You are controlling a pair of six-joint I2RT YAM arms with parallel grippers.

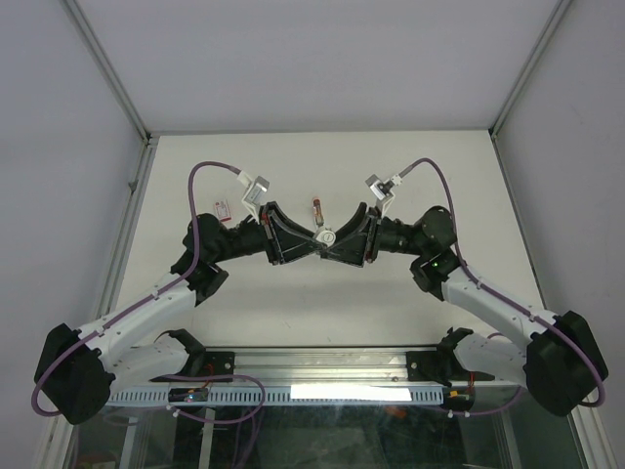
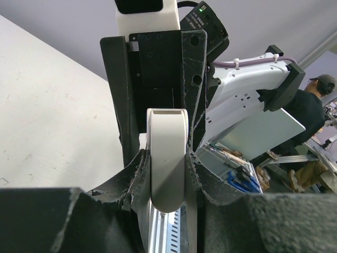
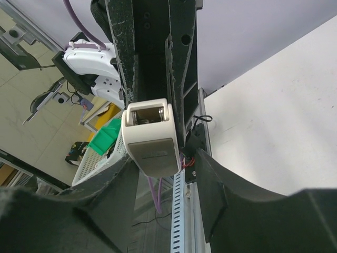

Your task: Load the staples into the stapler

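Observation:
The white stapler (image 1: 326, 237) hangs above the table's middle, between both arms. My left gripper (image 2: 167, 176) is shut on it, and both pads press the sides of the stapler's rounded end (image 2: 167, 158). My right gripper (image 3: 163, 182) straddles the stapler's other end (image 3: 151, 139) and is open. Its left finger (image 3: 105, 190) lies against the body, while a gap remains at the right finger (image 3: 221, 184). The staples, a tiny white box with a red mark (image 1: 226, 207), lie on the table behind the left arm.
A small pink oblong (image 1: 316, 207) lies on the table just behind the stapler. White walls enclose the table (image 1: 322, 166) at left, right and back. An aluminium rail (image 1: 322, 391) runs along the near edge between the arm bases.

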